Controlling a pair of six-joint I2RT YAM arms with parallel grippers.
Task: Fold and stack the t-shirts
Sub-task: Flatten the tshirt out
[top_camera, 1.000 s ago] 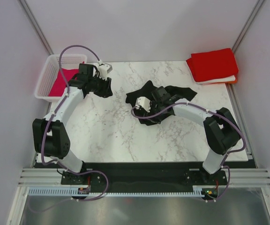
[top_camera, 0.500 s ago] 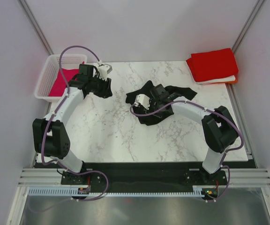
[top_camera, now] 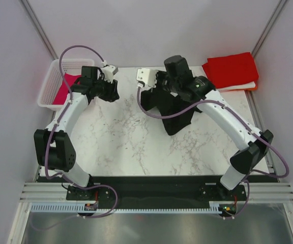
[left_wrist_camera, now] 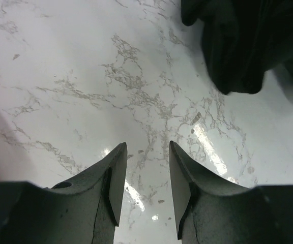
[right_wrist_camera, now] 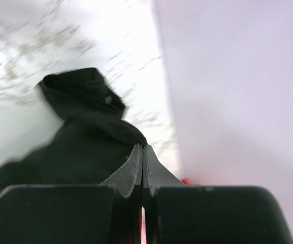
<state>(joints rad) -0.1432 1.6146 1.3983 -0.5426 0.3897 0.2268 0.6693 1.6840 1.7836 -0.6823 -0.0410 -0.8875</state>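
The black t-shirt [top_camera: 176, 116] hangs crumpled over the middle of the marble table, lifted at its upper left end, and also shows in the right wrist view [right_wrist_camera: 85, 147] and the left wrist view [left_wrist_camera: 243, 46]. My right gripper [top_camera: 158, 86] [right_wrist_camera: 142, 146] is raised above the far centre, shut on a fold of this shirt. My left gripper [top_camera: 114, 92] [left_wrist_camera: 147, 145] hovers open over bare marble to the shirt's left, with nothing between its fingers. A folded red t-shirt [top_camera: 231, 70] tops a stack at the far right, with a white one [top_camera: 238, 87] under it.
A white lattice basket [top_camera: 49, 86] stands at the far left and holds a magenta shirt [top_camera: 65, 89]. Pale walls close in the table on three sides. The arm bases sit on the black rail at the near edge.
My right gripper closed on the black t-shirt and rose towards the far side, pulling the shirt up off the table. My left arm lifted slightly towards the back.
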